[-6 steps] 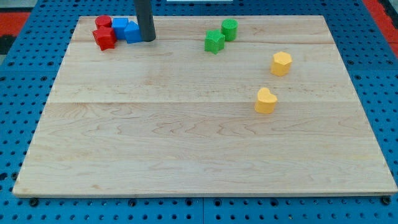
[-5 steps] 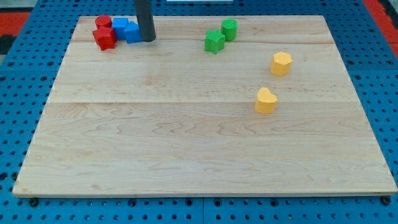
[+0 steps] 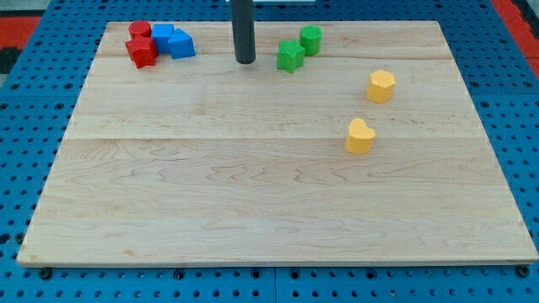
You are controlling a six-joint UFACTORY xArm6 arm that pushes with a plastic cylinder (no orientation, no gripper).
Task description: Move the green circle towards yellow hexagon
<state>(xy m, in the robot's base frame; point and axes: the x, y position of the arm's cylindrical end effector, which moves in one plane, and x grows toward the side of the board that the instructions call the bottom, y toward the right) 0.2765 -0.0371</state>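
Note:
The green circle (image 3: pixel 311 39) stands near the view's top, right of centre, touching or nearly touching a green star-shaped block (image 3: pixel 290 56) at its lower left. The yellow hexagon (image 3: pixel 381 86) sits to the right and lower down. My tip (image 3: pixel 245 61) rests on the board left of the green star, a short gap away, and left of and slightly below the green circle. A second yellow block (image 3: pixel 360 136), heart-like in shape, lies below the hexagon.
Two red blocks (image 3: pixel 141 46) and two blue blocks (image 3: pixel 173 40) cluster at the view's top left. The wooden board (image 3: pixel 269 202) lies on a blue pegboard surface.
My tip has moved to the right, from beside the blue blocks to just left of the green star. No block has moved.

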